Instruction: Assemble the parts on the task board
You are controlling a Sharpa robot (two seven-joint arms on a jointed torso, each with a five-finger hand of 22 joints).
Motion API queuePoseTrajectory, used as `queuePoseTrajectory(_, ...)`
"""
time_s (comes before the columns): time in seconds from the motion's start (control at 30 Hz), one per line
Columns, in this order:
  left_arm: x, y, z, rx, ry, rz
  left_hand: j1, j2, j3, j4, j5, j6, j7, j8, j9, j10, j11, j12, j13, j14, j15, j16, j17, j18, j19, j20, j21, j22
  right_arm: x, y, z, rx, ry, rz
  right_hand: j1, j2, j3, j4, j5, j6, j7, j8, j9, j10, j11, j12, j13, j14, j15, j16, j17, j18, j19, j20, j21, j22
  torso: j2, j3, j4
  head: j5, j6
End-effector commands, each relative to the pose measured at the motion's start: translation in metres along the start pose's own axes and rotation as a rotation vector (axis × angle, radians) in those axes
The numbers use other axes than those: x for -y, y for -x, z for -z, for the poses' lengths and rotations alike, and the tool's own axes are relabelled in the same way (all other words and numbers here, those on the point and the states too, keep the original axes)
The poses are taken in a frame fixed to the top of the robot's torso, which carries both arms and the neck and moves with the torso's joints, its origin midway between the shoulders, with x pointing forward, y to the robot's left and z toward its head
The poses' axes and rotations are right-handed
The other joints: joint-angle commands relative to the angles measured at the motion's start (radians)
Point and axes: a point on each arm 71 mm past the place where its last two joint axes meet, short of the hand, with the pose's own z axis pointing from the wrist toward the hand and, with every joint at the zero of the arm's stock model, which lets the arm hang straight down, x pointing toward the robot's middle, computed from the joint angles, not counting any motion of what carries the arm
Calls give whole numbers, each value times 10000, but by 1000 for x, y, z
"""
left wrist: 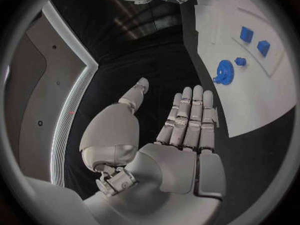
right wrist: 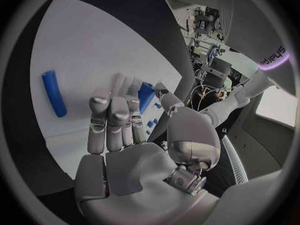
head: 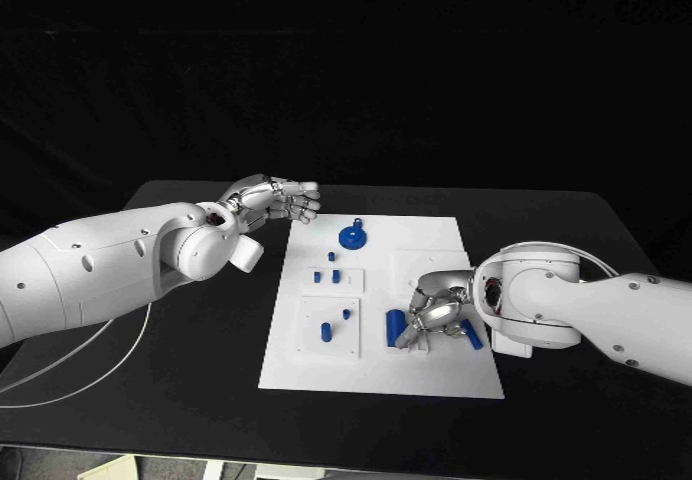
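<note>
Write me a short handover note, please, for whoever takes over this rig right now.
Left hand: open, holds nothing, off the task board beside its far left corner.
Right hand: over the board's right side, fingers curled beside a blue cylinder; whether it holds a part is unclear.
A blue gear lies at the far end; small blue pieces sit mid-left.
Assembly looks unfinished; loose parts remain.

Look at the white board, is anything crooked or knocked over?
One blue rod lies loose and slanted near the task board's right edge, beside the right hand. Another blue cylinder lies flat next to that hand. The blue gear and small pieces look tidy. Nothing looks broken.
</note>
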Motion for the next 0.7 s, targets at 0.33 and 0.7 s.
queuePoseTrajectory(0.33,1,-2,-1,-133,-99,-8,-90,-16,3,85,-34,-60,31,38,-19,-46,-6,42,-13,-56,29,-51,20,181,59,-11,-61,21,5,-3,-2,-322,-418,302,-166,238,729,746,26,43,-1,-60,-62,108,-9,-63,31,34,-48,-23,13,514,21,15,-8,29,1,3,0,-22,-18)
queuePoseTrajectory(0.7,1,-2,-1,-151,-88,-5,-84,-16,7,86,-34,-60,30,41,-22,-46,-6,43,-12,-54,28,-53,24,182,60,-11,-63,25,6,0,2,304,-31,-230,-160,-275,735,695,25,27,14,-74,-83,104,6,-66,53,31,-36,-24,13,514,11,34,27,52,-6,-2,-5,-58,34)
